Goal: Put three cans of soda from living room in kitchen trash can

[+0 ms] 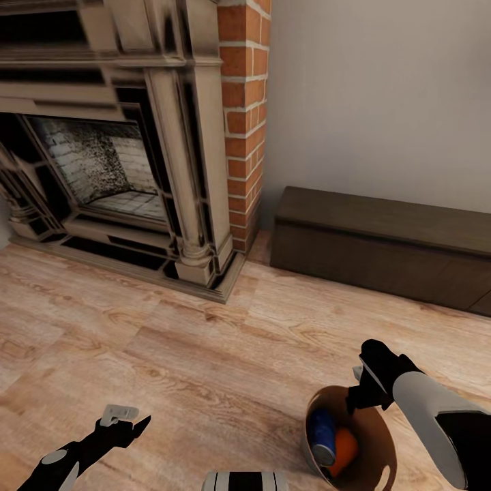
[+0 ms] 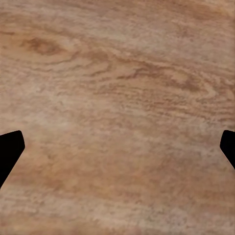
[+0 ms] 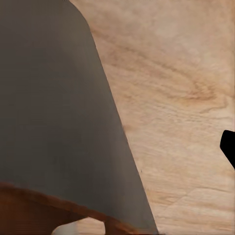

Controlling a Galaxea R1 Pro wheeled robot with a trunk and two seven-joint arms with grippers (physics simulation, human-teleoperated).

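The grey trash can (image 1: 376,436) stands low at the right of the head view, its brown-orange inside showing. A blue soda can (image 1: 322,433) and an orange soda can (image 1: 344,450) lie in it; a third can is hidden. My right gripper (image 1: 361,394) is at the bin's far rim. In the right wrist view the trash can's grey outer wall (image 3: 54,98) is very close, and one black fingertip (image 3: 228,147) sits far out to the side, clear of the wall, so the jaws look open. My left gripper (image 1: 129,423) (image 2: 117,152) hangs open over bare floor.
A stone-framed fireplace (image 1: 136,157) with a brick column (image 1: 244,123) fills the upper left. A low dark cabinet (image 1: 389,245) runs along the grey wall at the right. Light wood floor (image 1: 225,348) spreads between them and me.
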